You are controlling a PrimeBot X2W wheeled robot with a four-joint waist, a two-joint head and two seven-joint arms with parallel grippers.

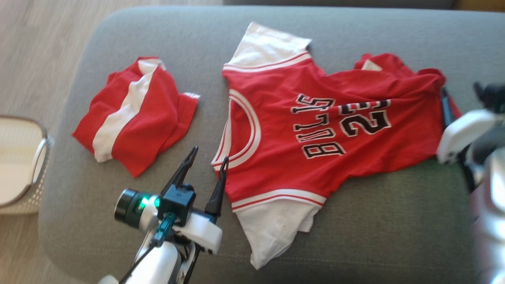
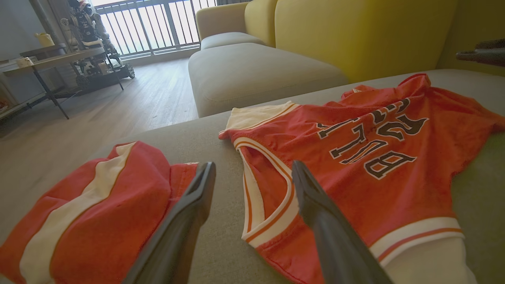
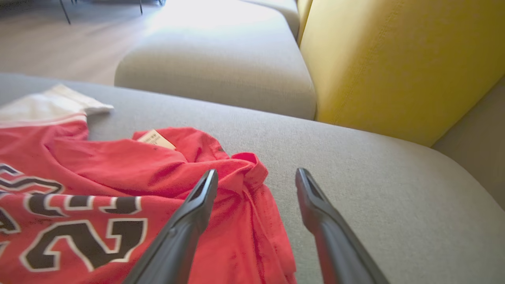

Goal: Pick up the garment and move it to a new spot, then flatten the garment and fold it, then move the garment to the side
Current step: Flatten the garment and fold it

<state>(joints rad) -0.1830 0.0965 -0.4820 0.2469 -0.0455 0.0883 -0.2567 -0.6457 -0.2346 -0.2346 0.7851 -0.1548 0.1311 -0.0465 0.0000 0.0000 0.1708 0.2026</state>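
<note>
Jersey [image 1: 315, 130] lies lettering-up on the grey cushion [image 1: 375, 221]. Its neck-to-hem axis runs left-right across your head view, with the neckline at the left end and the hem at the right. Left gripper [image 1: 210, 154]: 2 fingers spread, empty, tips just beside the neckline, which sits ahead and slightly right of it. Right gripper [image 3: 256, 173]: also spread and empty, at the bunched hem corner, 1 finger over cloth and 1 over bare cushion. Each arm is nearest 1 end, so my call is left takes the neck side and right takes the hem. The shorts [image 1: 134, 114] lie left of the left gripper, apart from the jersey; steer clear of them.
</note>
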